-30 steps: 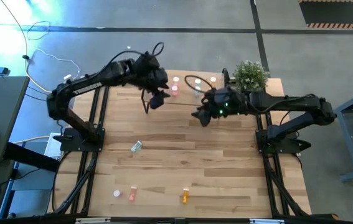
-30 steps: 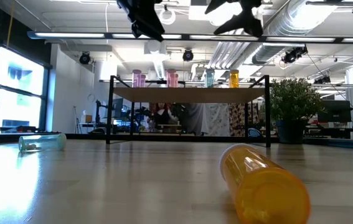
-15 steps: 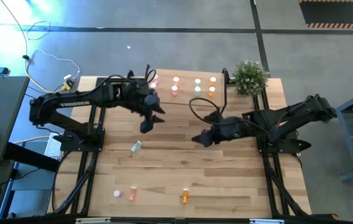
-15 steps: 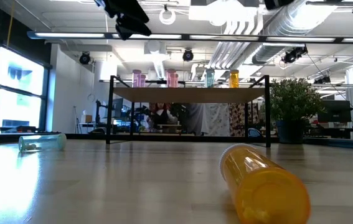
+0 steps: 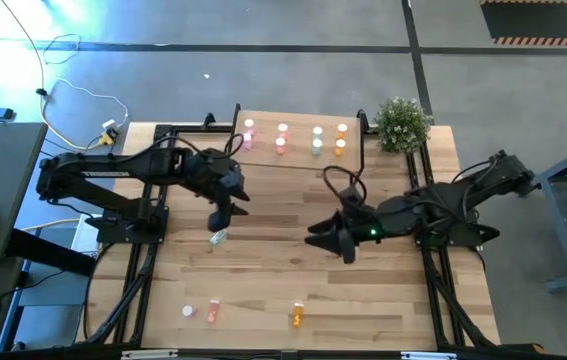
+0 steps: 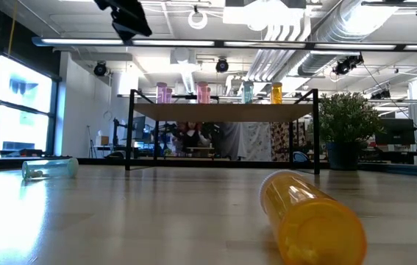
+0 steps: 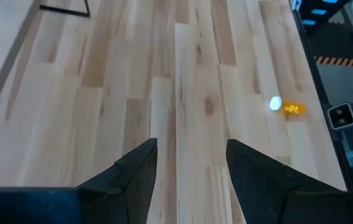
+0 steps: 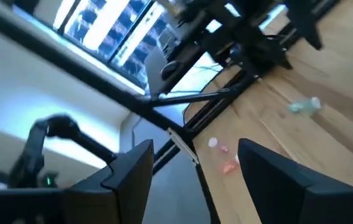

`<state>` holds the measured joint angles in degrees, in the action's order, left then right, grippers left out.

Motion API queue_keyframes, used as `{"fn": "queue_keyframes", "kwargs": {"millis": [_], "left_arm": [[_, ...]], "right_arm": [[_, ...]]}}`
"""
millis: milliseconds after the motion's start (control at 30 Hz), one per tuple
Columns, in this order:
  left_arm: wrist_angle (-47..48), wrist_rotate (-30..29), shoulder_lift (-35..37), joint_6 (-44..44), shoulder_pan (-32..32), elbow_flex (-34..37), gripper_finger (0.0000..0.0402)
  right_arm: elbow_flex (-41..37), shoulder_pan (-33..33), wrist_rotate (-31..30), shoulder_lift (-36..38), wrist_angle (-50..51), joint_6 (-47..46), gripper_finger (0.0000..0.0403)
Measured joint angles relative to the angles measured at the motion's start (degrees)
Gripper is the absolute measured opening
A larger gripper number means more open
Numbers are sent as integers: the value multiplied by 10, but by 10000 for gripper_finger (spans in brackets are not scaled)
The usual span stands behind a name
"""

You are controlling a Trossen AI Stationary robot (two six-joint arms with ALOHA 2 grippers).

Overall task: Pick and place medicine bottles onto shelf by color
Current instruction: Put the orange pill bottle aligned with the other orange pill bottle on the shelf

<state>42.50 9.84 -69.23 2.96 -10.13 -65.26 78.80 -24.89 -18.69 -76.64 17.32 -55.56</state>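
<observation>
The light wood shelf [image 5: 299, 137] stands at the table's far edge on black legs, and several pink, green and orange bottles stand upright on it [image 6: 223, 111]. A pale green bottle [image 5: 218, 237] lies on its side on the table [image 6: 49, 168]. My left gripper [image 5: 221, 213] hovers open just on the far side of it, raised high [image 6: 124, 15]. An orange bottle [image 5: 297, 317] lies near the near edge [image 7: 286, 107]. A pink bottle [image 5: 213, 312] and a small white-capped one [image 5: 187, 311] lie left of it. My right gripper [image 5: 329, 238] hangs open over the table's middle.
A potted plant [image 5: 401, 122] stands at the shelf's right end. Black frame rails run along the table's left and right sides. Bare planks [image 5: 363, 290] lie between the grippers and the near edge. Cables lie on the floor beyond the far left corner.
Both grippers have drawn back from the shelf toward the near edge. The left one has swung left and near until it is just beyond the green bottle. The right one has moved to the table's middle and left the low view. No bottle has moved.
</observation>
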Motion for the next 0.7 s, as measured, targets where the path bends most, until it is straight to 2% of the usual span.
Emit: {"fn": "queue_keyframes", "kwargs": {"millis": [133, 267, 533, 700], "left_arm": [[1, 0, 18, -1, 12, 0, 184], [-1, 0, 29, -1, 25, 0, 184], [-3, -20, 30, -16, 20, 0, 184], [-1, -19, 30, -24, 7, 0, 184]], "right_arm": [[80, -12, 1, -39, 112, 11, 207], [126, -20, 36, -87, 209, -50, 189], [132, -39, 134, -171, 234, -198, 181], [132, -41, 153, -216, 259, -293, 181]]}}
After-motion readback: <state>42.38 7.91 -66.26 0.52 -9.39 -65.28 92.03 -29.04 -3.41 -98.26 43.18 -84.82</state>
